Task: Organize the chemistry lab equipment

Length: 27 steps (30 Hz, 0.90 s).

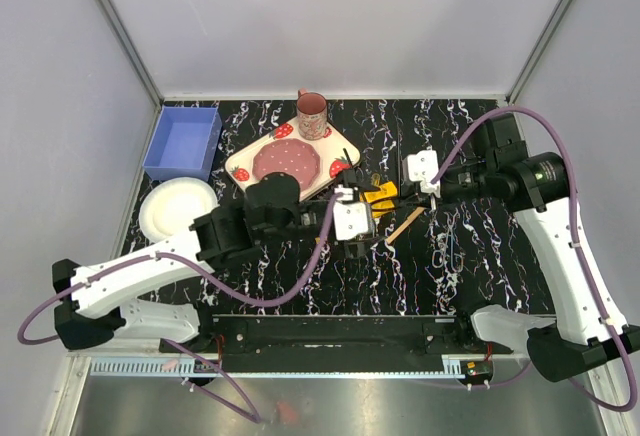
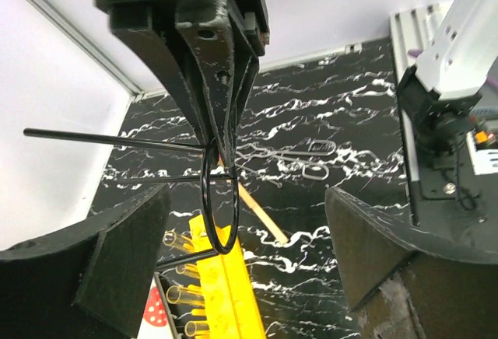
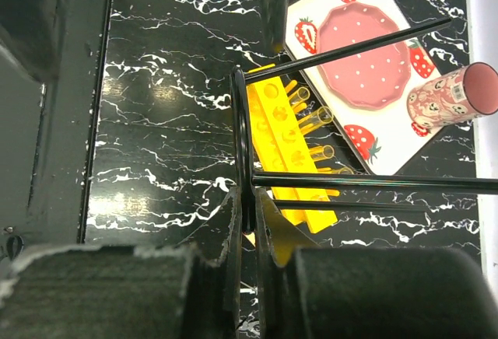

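The right tool (image 3: 247,196) was clamped on the ring of a black metal tripod (image 3: 373,183), its fingers pressed together with the thin ring edge between them. The tripod was held on its side above the black marbled worktop (image 1: 480,256), with its three straight legs running out sideways over the yellow rack (image 3: 284,148).

The rack lay on the worktop near the middle, and thin clear tubes (image 3: 320,152) stuck out of its row of holes toward the strawberry plate (image 3: 366,63). The plate sat just beside the rack, and the pink mug (image 3: 455,94) stood at the plate's far corner.

The left tool (image 2: 249,222) had its fingers wide apart and held nothing. In the left wrist view the ring hung between its two pads (image 2: 117,265), apart from both.

A wooden stick (image 2: 261,216) lay slanted on the worktop just beyond the rack. A small wire clamp (image 2: 311,156) lay farther off on the bare surface.

At the far left corner of the worktop stood a blue bin (image 1: 183,143), with a white paper plate (image 1: 177,208) just in front of it.
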{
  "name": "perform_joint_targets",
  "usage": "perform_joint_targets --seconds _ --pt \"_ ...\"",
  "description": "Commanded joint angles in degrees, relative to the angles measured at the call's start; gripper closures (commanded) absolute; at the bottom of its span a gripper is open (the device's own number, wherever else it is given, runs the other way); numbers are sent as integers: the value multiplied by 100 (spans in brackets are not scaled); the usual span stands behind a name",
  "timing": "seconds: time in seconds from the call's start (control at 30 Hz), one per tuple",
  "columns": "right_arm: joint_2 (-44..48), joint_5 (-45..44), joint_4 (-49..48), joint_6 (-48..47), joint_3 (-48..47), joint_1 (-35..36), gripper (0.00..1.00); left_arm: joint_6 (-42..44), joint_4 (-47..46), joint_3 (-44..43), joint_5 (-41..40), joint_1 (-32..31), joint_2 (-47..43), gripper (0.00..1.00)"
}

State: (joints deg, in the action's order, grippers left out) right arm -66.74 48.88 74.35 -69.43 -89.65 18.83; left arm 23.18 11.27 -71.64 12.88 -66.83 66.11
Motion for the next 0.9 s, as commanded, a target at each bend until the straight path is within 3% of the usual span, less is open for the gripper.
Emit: perform_joint_targets --seconds 0.0,0.07,0.27,0.4,0.43,0.5,0.53,0.63,0.77,0.8,0.87 --pt "152 297 -298 202 0 94 95 775 419 -421 -919 -208 279 17" --pt "144 315 -298 219 -9 103 95 889 516 -465 -1129 -243 437 19" --pt "126 306 -298 237 70 147 95 1048 587 -536 -1534 -305 658 39" --pt "126 306 -315 254 114 182 94 1048 614 -553 -1464 -313 719 58" --pt "117 306 -315 263 123 191 95 1057 614 -553 -1438 -313 737 69" --pt "117 315 -324 272 149 200 94 1040 622 -562 -1394 -313 746 81" --pt "109 324 -324 281 158 200 94 1022 631 -571 -1377 -313 746 96" --pt "117 350 -342 324 158 235 94 1013 728 -580 -1324 -313 720 100" --pt "144 455 -456 509 140 226 74 969 929 -536 -1393 -313 553 100" --pt "179 516 -474 561 106 235 60 960 973 -510 -1446 -313 500 100" --pt "188 561 -509 711 27 235 43 952 1114 -457 -1683 -305 316 100"
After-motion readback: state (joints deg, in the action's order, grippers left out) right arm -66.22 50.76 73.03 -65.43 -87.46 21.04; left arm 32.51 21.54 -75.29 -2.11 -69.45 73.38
